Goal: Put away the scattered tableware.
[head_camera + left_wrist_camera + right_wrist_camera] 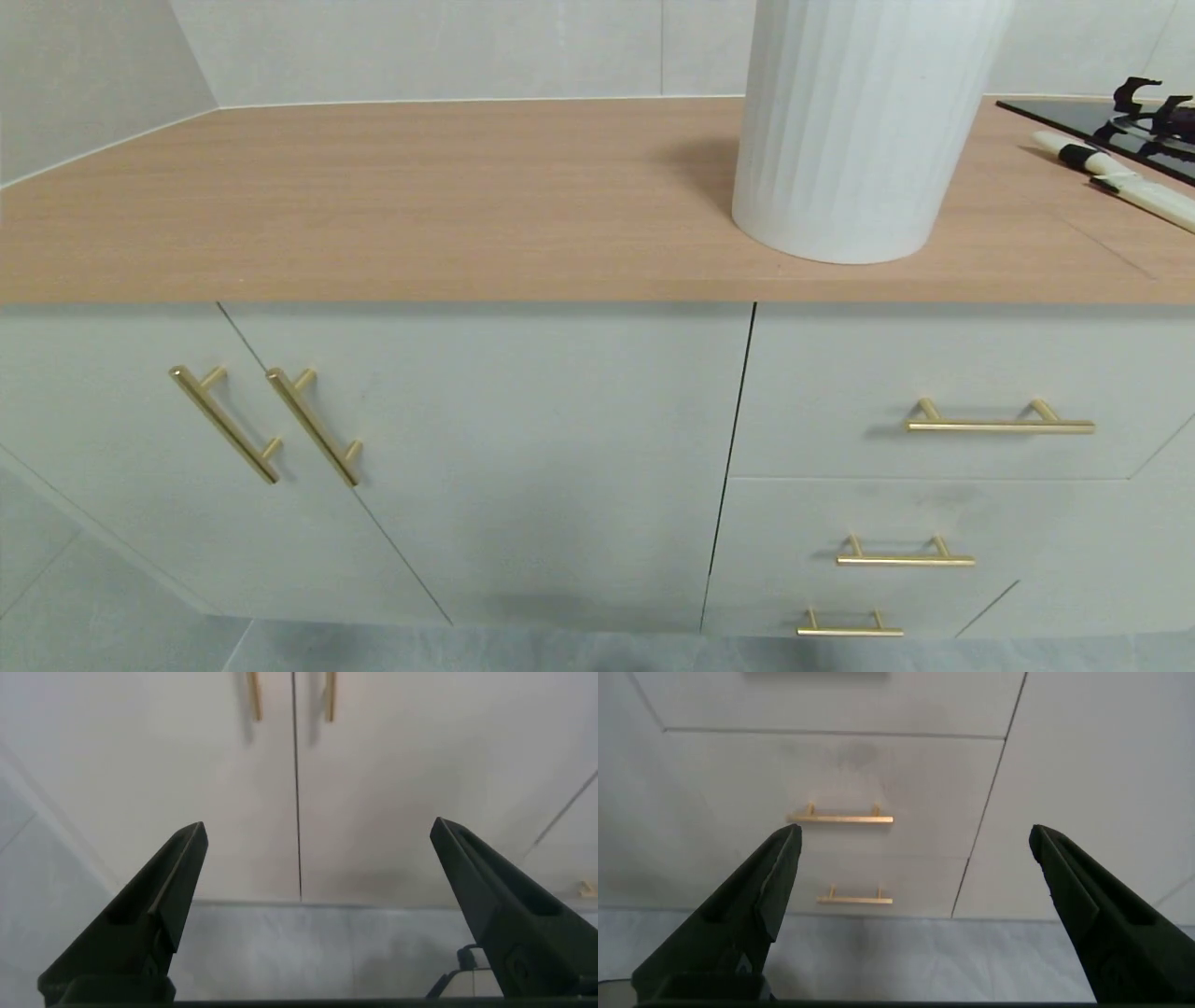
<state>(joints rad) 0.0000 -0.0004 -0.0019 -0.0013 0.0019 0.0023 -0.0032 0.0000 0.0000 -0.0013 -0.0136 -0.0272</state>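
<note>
Cream utensils [1153, 196] on counter [373, 205] lie above left pincer [318, 829] and right pincer [914, 833], both gaping.

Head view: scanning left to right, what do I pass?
Left door handle → right door handle → white ribbed container → cream utensil with a black band.

We find no readable text, label or number anywhere — not on bench, cabinet fronts or container.
</note>
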